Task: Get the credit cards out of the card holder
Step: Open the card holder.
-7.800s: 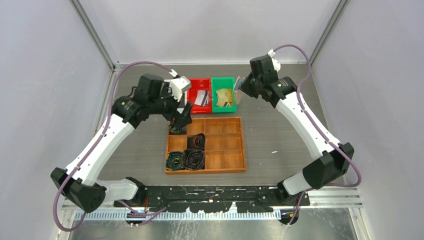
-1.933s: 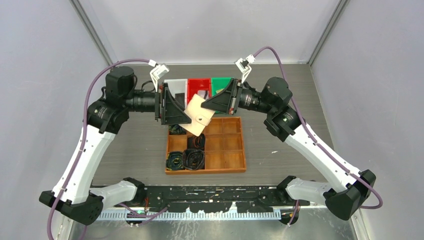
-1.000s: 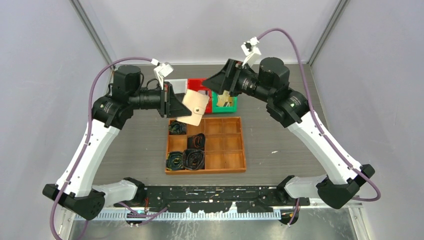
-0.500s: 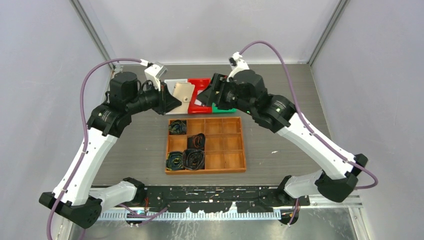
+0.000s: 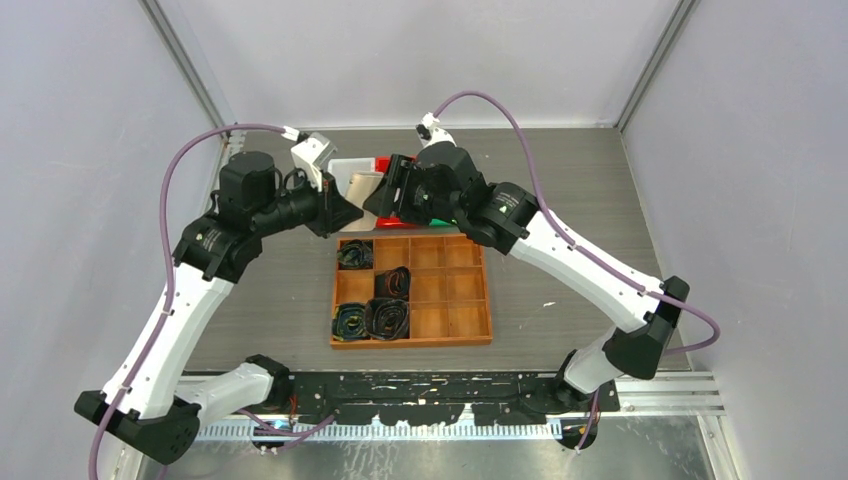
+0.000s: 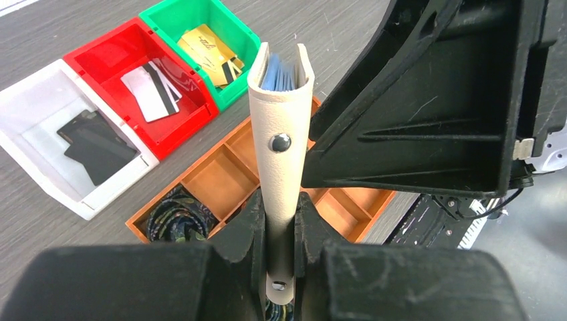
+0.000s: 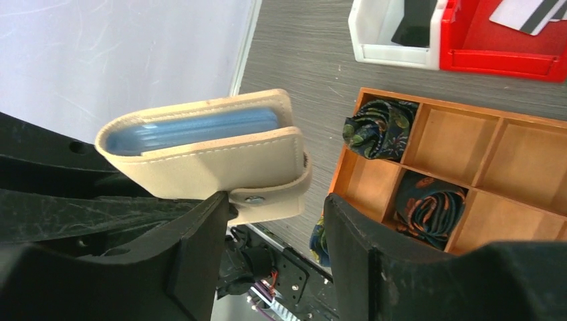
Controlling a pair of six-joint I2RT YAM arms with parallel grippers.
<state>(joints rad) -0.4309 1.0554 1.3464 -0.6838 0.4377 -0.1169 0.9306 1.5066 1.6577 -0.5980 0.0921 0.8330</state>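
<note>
Left wrist view had the left gripper [image 6: 281, 210] nearest, its two black fingers clamped on the lower end of the card holder [image 6: 281, 114], which stood up out of them in the air. The holder was beige with a fine pebbled grain and folded. A round metal snap sat on its narrow strap face, and pale blue pockets showed at the top.

Just right of it loomed the matt black, scuffed right gripper [image 7: 275, 217]. Seen from the right wrist, its jaws stood apart on either side of the holder's strap end. One finger was close against the stitched edge and the other was clear of it.

Below lay the wooden tray [image 6: 224, 179], orange-brown with square compartments, some holding coiled paisley rolls [image 6: 175, 217].

Beyond it, on the grey wood-grained counter [image 6: 60, 27], three glossy plastic bins stood in a row:
- a white bin [image 6: 40, 100] with black cards [image 6: 97, 140];
- a red bin [image 6: 100, 57] with pale cards [image 6: 144, 93] bearing a black stripe;
- a green bin [image 6: 237, 27] with gold cards [image 6: 204, 47], whose printing was too small to read.

From the top camera the holder hung between both grippers, above the white and red bins just past the tray's far edge.
</note>
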